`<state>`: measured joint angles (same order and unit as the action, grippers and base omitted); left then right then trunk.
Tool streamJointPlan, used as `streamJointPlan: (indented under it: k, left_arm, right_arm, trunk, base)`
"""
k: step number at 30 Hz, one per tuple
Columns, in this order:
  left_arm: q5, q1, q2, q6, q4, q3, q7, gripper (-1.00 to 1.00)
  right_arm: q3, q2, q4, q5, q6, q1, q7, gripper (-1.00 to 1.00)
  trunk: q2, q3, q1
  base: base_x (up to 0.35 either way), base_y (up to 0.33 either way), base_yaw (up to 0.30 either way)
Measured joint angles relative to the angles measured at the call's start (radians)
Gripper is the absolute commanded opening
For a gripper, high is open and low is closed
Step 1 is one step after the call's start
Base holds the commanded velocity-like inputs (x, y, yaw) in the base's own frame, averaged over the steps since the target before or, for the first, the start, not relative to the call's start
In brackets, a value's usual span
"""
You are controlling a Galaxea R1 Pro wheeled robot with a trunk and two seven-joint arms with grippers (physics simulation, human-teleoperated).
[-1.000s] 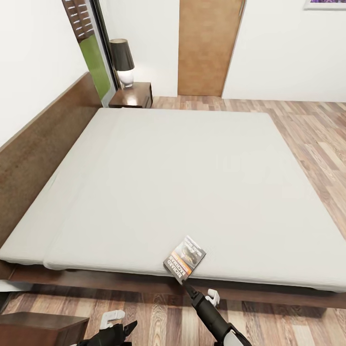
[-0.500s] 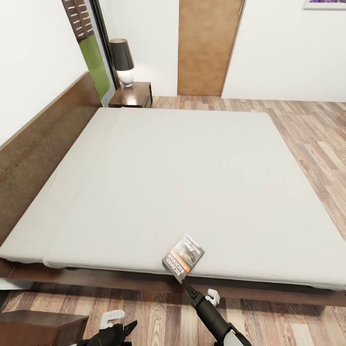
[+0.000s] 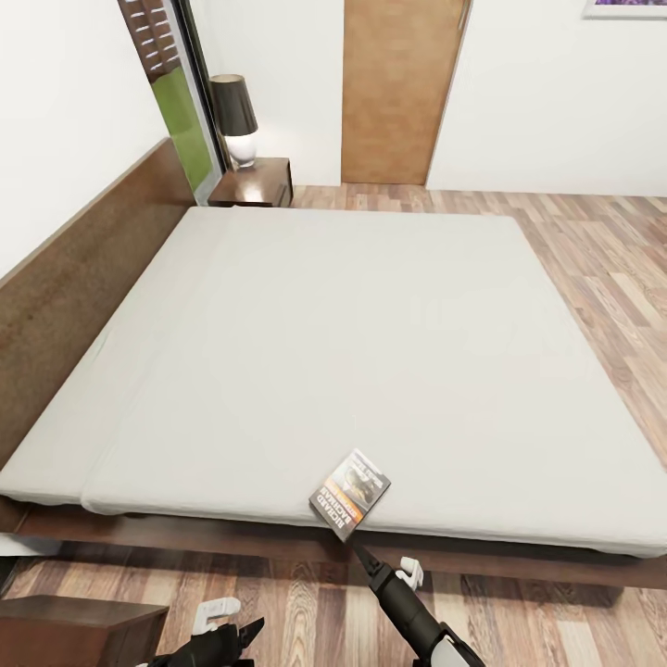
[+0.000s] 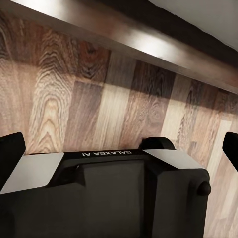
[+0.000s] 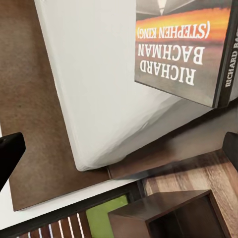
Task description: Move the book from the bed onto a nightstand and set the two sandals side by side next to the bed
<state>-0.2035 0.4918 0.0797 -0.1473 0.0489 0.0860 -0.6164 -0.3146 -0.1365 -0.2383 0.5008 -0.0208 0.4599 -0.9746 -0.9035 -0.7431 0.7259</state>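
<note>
The book (image 3: 350,494) lies flat on the pale-grey mattress of the bed (image 3: 352,352), right at its near edge. Its cover reads "RICHARD BACHMAN" (image 5: 181,47). My right gripper (image 3: 364,559) hovers just short of the book, over the dark bed frame. In the right wrist view this gripper (image 5: 119,148) is open, its fingertips (image 5: 10,151) wide apart and nothing between them. My left gripper (image 3: 230,635) hangs low over the floor, and the left wrist view shows it (image 4: 119,148) open and empty. The sandals are out of view.
One nightstand (image 3: 255,183) with a black-shaded lamp (image 3: 236,119) stands beyond the bed's far corner, by the window. A second nightstand (image 3: 74,630) sits close at my left. The wooden door (image 3: 400,88) is on the far wall. Plank floor (image 3: 611,269) runs along the bed's right side.
The whole picture has shifted slightly, so the camera moved a little. The book now sits a touch further left in view. Both grippers hold about the same pose.
</note>
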Motion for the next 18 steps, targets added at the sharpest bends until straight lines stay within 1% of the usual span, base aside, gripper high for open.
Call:
streamJointPlan:
  k: [6, 18]
  left_arm:
    - [0.000, 0.000, 0.000, 0.001, 0.000, 0.000, -0.003, 1.00]
    - [0.000, 0.000, 0.000, 0.003, 0.000, 0.000, -0.005, 1.00]
  right_arm:
    - [0.000, 0.000, 0.000, 0.000, 0.000, 0.000, 0.000, 1.00]
    - [0.000, 0.000, 0.000, 0.000, 0.000, 0.000, 0.000, 1.00]
  trunk:
    - [0.000, 0.000, 0.000]
    - [-0.084, -0.038, 0.046]
  base:
    - [0.000, 0.000, 0.000]
    - [0.000, 0.000, 0.000]
